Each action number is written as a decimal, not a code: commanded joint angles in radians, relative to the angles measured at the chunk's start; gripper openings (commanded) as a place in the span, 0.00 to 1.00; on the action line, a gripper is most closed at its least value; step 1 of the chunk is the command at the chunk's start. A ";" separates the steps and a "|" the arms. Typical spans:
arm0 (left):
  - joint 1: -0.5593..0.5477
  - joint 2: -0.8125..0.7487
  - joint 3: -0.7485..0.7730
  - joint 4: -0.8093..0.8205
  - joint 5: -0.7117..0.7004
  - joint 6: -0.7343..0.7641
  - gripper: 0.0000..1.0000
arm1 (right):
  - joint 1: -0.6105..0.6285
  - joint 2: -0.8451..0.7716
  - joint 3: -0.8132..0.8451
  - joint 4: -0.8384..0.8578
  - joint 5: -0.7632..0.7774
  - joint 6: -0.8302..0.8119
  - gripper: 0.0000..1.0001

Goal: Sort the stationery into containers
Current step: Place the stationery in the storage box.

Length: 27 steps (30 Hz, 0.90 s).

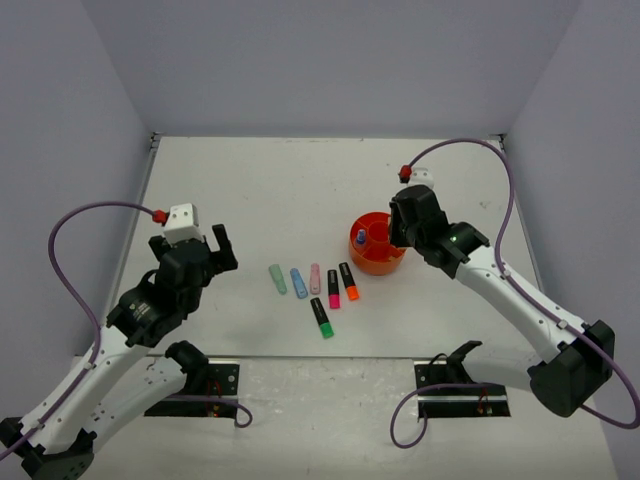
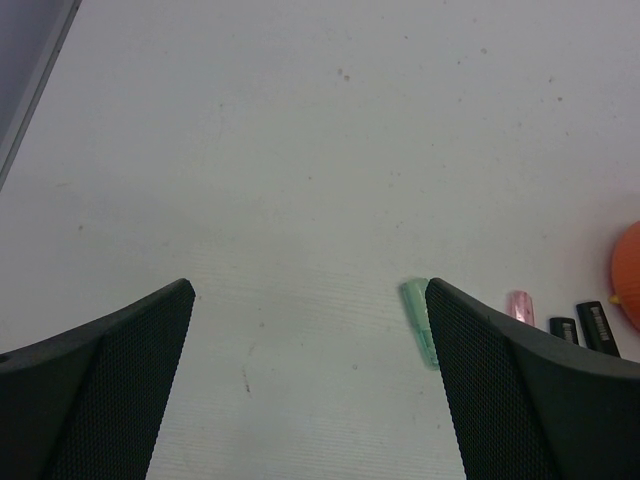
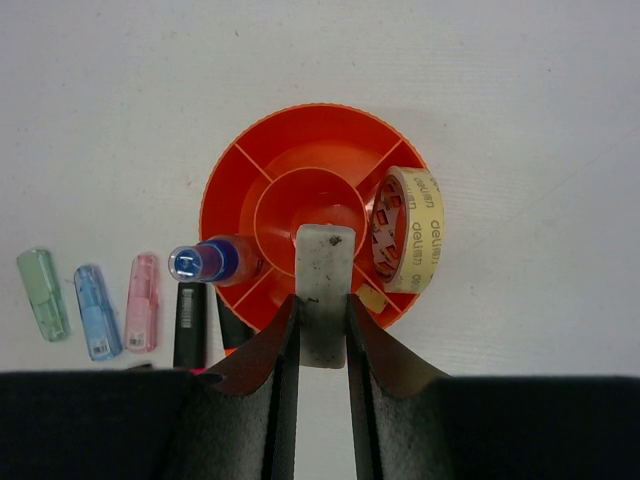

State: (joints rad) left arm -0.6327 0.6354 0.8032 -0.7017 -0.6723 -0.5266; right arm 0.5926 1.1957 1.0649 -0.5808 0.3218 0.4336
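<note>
Orange divided organiser (image 3: 300, 140) holds cream tape roll (image 3: 412, 232); right jaws pinch whitish eraser (image 3: 325, 285), left jaws spread.

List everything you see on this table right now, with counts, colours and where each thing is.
Organiser: one, orange, right of centre.
Tape roll: one, cream, on edge in an outer compartment.
Blue-capped marker: one, standing in another outer compartment.
Pastel markers: three, green, blue, pink, side by side left of the organiser.
Black markers: three, pink, orange, green caps, beside the pastel ones.
Whitish eraser: one, held over the organiser.
Table: one, white.
Left gripper: open, empty, over bare table.
Right gripper: shut on the whitish eraser.
</note>
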 commanded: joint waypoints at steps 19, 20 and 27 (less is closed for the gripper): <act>0.021 -0.001 0.002 0.054 0.017 0.033 1.00 | -0.005 -0.186 -0.136 -0.113 -0.029 0.093 0.00; 0.022 -0.002 0.002 0.055 0.017 0.033 1.00 | -0.005 -0.192 -0.145 -0.113 -0.030 0.097 0.00; 0.023 0.001 0.001 0.057 0.022 0.036 1.00 | -0.005 -0.232 -0.178 -0.114 -0.021 0.114 0.00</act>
State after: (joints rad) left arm -0.6216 0.6365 0.8032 -0.6964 -0.6520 -0.5117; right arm 0.5922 1.0001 0.8915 -0.6959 0.3025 0.5211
